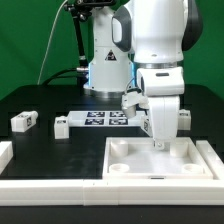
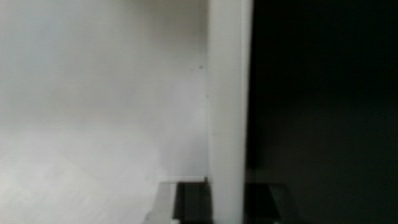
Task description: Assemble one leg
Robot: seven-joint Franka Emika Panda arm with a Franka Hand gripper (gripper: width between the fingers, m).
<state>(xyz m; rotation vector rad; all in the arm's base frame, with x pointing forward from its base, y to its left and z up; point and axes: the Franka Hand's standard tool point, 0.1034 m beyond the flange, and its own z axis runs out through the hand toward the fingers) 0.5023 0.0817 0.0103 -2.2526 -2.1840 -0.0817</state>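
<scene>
My gripper [image 1: 158, 132] hangs over the far part of the large white tabletop [image 1: 200, 160], jaws pointing down. It is shut on the rim at the tabletop's far edge. In the wrist view the rim [image 2: 230, 100] is a white vertical bar running out from between the two dark fingers [image 2: 192, 205]. The white tabletop [image 2: 89, 100] lies on one side of it and the black table on the other. My gripper [image 2: 230, 208] sits at that picture's edge.
Two loose legs [image 1: 22, 121] [image 1: 62, 126] lie on the black table at the exterior view's left. The marker board [image 1: 105, 119] lies behind them. Another white part [image 1: 185, 115] lies right of the gripper. A white rail [image 1: 90, 186] runs along the front and a white block [image 1: 5, 153] sits at the left edge.
</scene>
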